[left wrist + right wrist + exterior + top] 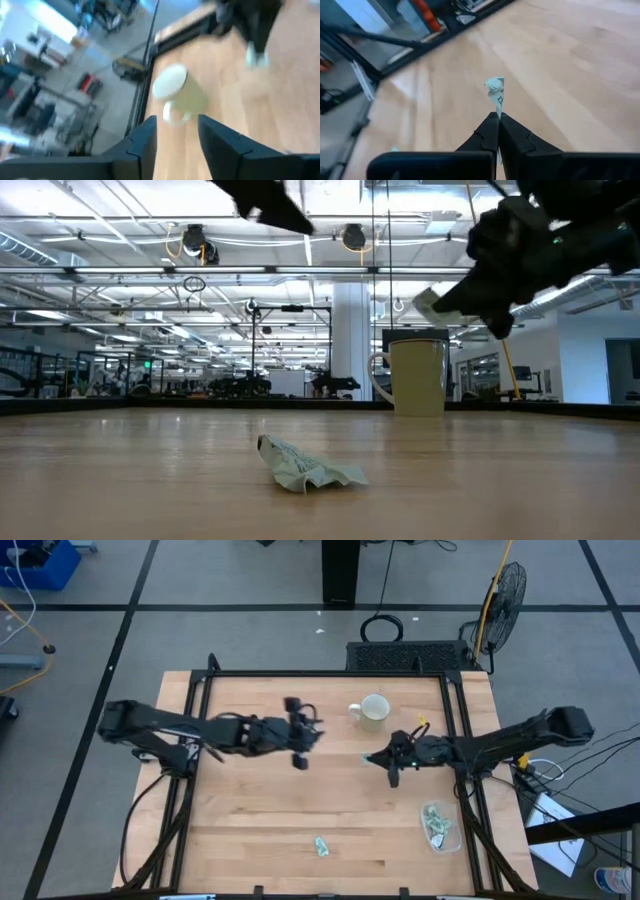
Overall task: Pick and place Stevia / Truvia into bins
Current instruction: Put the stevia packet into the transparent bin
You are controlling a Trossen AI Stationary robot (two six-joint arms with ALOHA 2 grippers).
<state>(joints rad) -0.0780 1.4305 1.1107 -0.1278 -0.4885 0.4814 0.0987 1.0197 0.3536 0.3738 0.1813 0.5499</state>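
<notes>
Pale wood planks cover the desk [300, 810], which sits in a black frame on a grey floor; beyond its far edge the low view looks into a long hall with ceiling lights.

The right claw [498, 116] hangs above the desk a little right of centre, just in front of the white mug [373, 712], its fingers pinched together on one crumpled Stevia sachet [495, 90]. The paper sticks out past the fingertips and is clear of the wood. In the low view the same sachet shows as a pale slip under the dark claw, up beside the mug's rim.

The left claw [176, 131] floats above the desk left of centre, at about the same depth as the mug, with its two fingers spread apart and nothing between them; the mug lies ahead of it in its wrist view.

A second, crumpled sachet [321, 846] lies alone on the wood near the front edge, around the middle. The clear bin [439, 827] stands near the front right corner, well apart from both claws, with several pale green and white sachets inside; how many I cannot tell.
</notes>
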